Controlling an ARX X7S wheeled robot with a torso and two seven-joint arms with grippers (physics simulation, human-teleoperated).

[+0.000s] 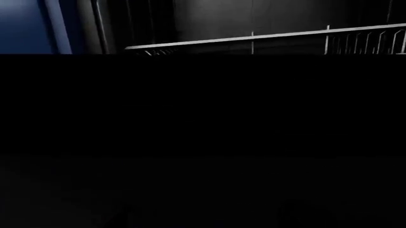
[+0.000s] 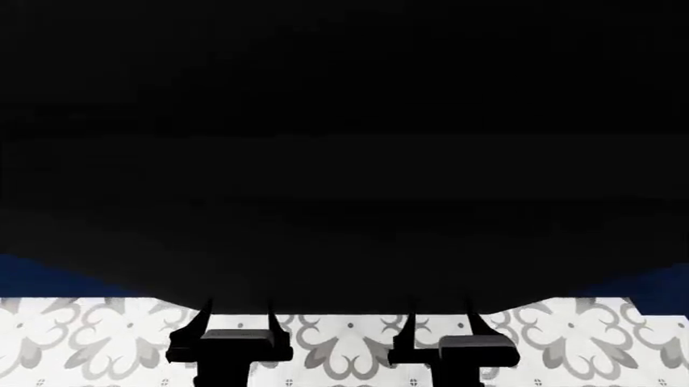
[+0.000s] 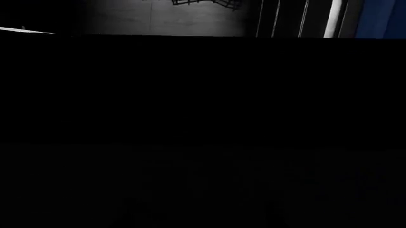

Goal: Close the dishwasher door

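Note:
The dishwasher door [image 2: 344, 161] is a wide matte black panel that fills most of the head view, tilted open toward me. Its white control strip and handle are out of view. My left gripper [image 2: 239, 310] and right gripper [image 2: 440, 310] sit side by side at the door's near edge. Both have their fingers apart and empty, with the tips reaching up to or under that edge. In the left wrist view the door's black face [image 1: 203, 133] blocks most of the picture. It does the same in the right wrist view [image 3: 203, 133]. Neither wrist view shows its own fingers.
Past the door's far edge is the dark dishwasher interior with a silver wire rack [image 1: 266, 37], also seen in the right wrist view [image 3: 203, 2]. Navy cabinet fronts [image 2: 43, 278] flank the dishwasher [image 1: 22, 26] [image 3: 381, 19]. A patterned tile floor [image 2: 86, 339] lies below the grippers.

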